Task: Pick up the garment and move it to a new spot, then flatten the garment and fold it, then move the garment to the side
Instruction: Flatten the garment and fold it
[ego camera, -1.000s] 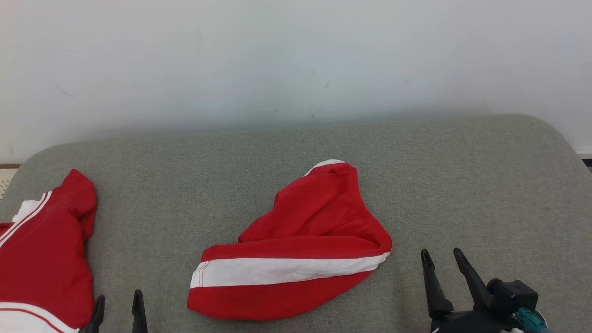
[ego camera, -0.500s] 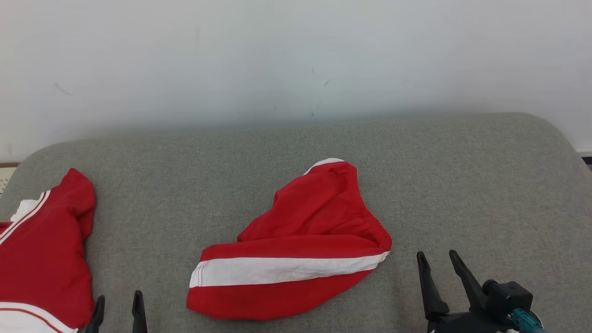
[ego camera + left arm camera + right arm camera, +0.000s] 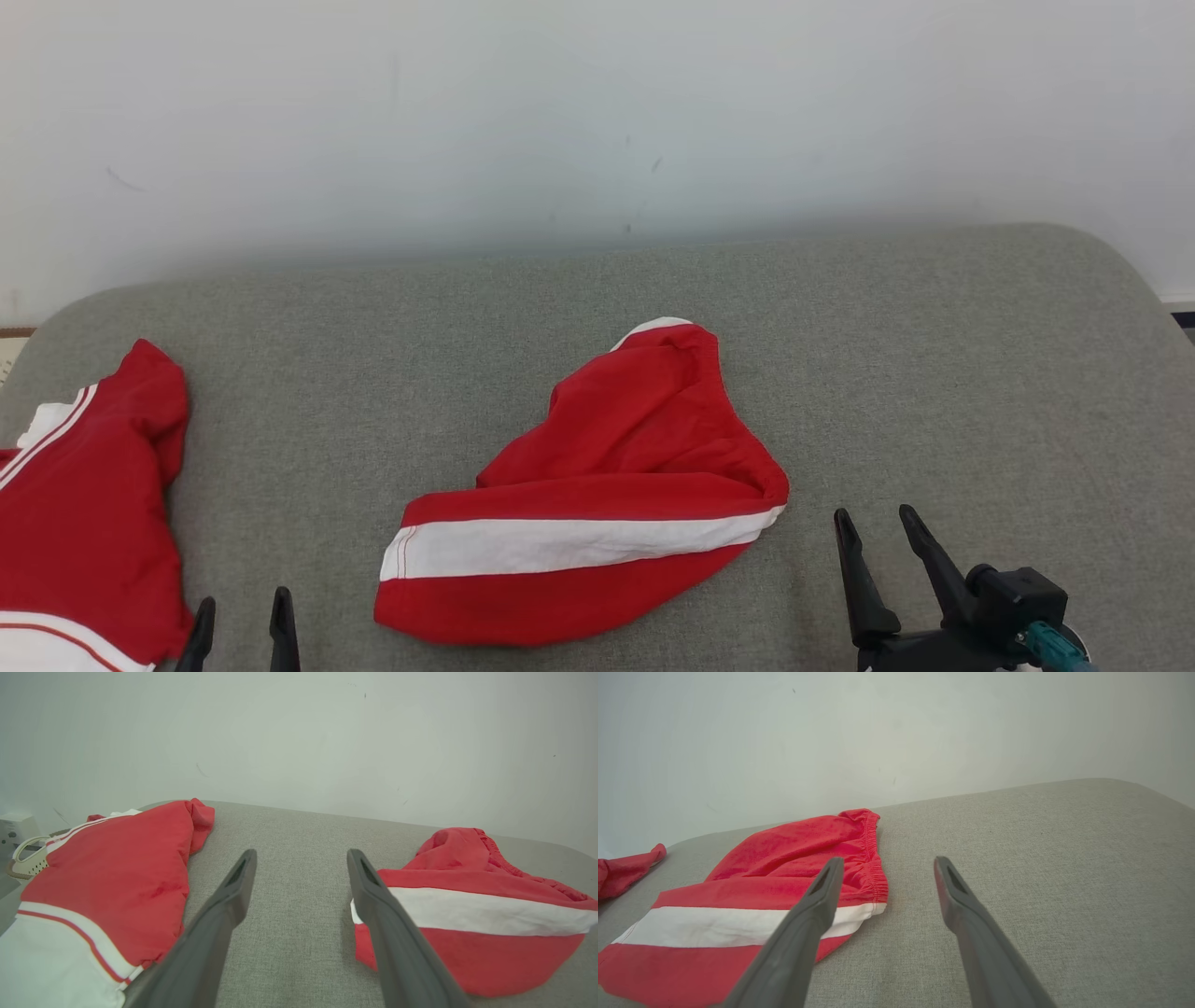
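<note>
garment (image 3: 597, 504): red shorts with a white stripe, lying in a loose heap mid pad (image 3: 934, 355), toward the near edge. not flat and not folded. judged: first pick-up not yet begun.

long axis: the stripe runs left to right across the head view. the waistband side is bunched up toward the wall at the right end.

left gripper (image 3: 242, 605): jaws wide apart, nothing between them, low at the near edge. the garment's left stripe end lies to its right, near but apart. second red garment (image 3: 84, 523) sits just beside it on the outer side, so there is a risk of snagging the wrong cloth.

right gripper (image 3: 873, 515): jaws spread, empty. the garment's right corner lies just beside it, to its left; no contact seen.

judgement: the garment sits between the two grippers, one facing each end of the stripe, and the right is the nearer. both sets of fingers point toward the wall, so each arm would need to shift inward along the stripe line to reach an end.
</note>
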Controlling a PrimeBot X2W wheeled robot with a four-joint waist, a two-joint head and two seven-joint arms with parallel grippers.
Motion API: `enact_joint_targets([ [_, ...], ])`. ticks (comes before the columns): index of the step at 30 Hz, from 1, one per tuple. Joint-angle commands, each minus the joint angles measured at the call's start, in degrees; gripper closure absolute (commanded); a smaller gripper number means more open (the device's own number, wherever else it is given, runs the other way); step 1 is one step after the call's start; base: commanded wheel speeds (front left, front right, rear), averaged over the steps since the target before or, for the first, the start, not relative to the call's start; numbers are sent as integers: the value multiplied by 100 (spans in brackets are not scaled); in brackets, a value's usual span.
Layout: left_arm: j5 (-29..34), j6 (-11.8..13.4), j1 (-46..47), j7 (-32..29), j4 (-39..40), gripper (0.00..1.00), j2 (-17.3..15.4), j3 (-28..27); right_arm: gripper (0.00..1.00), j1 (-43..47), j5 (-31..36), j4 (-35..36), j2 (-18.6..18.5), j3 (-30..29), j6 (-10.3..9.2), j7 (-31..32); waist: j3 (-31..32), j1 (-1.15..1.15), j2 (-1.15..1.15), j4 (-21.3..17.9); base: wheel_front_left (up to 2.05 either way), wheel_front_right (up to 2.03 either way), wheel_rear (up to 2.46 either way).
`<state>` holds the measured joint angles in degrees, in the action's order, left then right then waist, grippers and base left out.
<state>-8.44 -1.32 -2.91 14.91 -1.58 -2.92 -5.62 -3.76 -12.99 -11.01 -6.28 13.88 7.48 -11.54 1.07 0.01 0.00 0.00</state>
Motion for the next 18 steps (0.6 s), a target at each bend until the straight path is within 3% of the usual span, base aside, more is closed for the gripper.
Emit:
enact_joint_targets([
  [1, 14, 8, 20, 17, -22, 0, -11, -8, 0, -5, 4, -11, -33, 28, 3, -3, 1, -1, 0, 0, 0, 0, 0],
  [18, -85, -135, 82, 17, -143, 0, -10, 110, 0, -14, -94, -95, -80, 147, 3, 41, 7, -1, 0, 16, 0, 0, 0],
])
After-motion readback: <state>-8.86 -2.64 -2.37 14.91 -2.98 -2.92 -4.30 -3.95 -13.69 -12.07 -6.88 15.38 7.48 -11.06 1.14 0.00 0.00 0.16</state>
